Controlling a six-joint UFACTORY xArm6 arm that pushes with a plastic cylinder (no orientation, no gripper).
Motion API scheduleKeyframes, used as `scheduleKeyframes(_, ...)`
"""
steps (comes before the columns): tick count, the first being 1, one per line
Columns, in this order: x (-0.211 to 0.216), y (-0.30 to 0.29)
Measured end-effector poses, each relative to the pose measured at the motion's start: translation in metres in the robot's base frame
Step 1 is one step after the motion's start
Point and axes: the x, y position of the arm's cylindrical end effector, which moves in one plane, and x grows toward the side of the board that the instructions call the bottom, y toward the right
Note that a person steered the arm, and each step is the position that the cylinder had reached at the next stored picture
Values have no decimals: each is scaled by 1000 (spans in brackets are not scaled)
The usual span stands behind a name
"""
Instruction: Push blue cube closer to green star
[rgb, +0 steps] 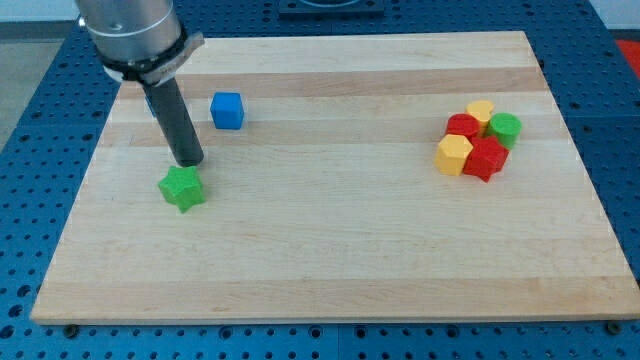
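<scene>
My tip (189, 161), the lower end of the straight dark rod, sits on the light wooden board (330, 260) in the view's upper-left area. No gripper on this rig, so nothing opens or closes and nothing is held; the rod only pushes.

Just below the tip, toward the view's bottom and a bit left, lies the small green star-shaped block (182, 188). Tip looks very close to its top edge; can't tell if it's actually touching. The small blue cube (227, 110) is up and to the view's right of the tip, near the rod's shaft but apart from it. Cube and star are near each other, not touching, w/ the rod between them on the left.

Well apart, at the view's right side, is a tight cluster of 5 blocks: a yellow block (481, 111) at top, a green round-ish block (505, 127) to its right, a red block (462, 127), a yellow hexagon-like block (453, 155) at lower left, and another red block (487, 158) beside it. They're packed touching.

Board rests on a blue perforated table (40, 90).
</scene>
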Motion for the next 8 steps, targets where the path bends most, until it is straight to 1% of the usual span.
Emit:
scheduleKeyframes(1, -51, -1)
scheduleKeyframes(2, -112, -1)
scheduleKeyframes(3, -142, 12)
scheduleKeyframes(4, -138, 28)
scheduleKeyframes(6, -131, 28)
scheduleKeyframes(8, -87, 28)
